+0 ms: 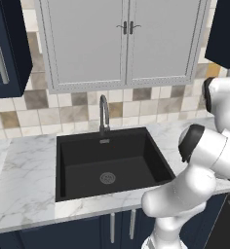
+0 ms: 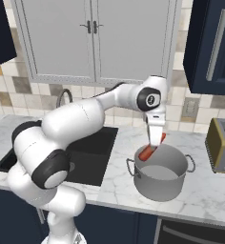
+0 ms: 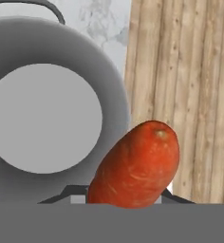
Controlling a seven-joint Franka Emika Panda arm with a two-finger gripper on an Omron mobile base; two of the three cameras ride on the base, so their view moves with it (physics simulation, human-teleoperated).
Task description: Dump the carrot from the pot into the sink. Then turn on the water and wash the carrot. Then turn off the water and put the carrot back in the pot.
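Note:
My gripper (image 2: pixel 155 141) hangs just above the grey metal pot (image 2: pixel 159 188) on the marble counter right of the sink, shut on the orange-red carrot (image 2: pixel 147 152). The carrot slants down from the fingers, its lower end over the pot's near-left rim. In the hand view the carrot (image 3: pixel 137 163) fills the lower middle, with the bare pot interior (image 3: pixel 109 85) to its left. The black sink (image 1: pixel 78 168) with its round drain (image 1: pixel 107 178) lies to the left, holding nothing. No water runs from the arched faucet (image 1: pixel 104 114).
A toaster (image 2: pixel 221 145) stands on the counter right of the pot. Grey wall cabinets (image 2: pixel 93 38) hang above the sink, and a dark cabinet (image 2: pixel 212 45) above the toaster. Wooden floor (image 3: pixel 185 95) shows beyond the counter edge in the hand view.

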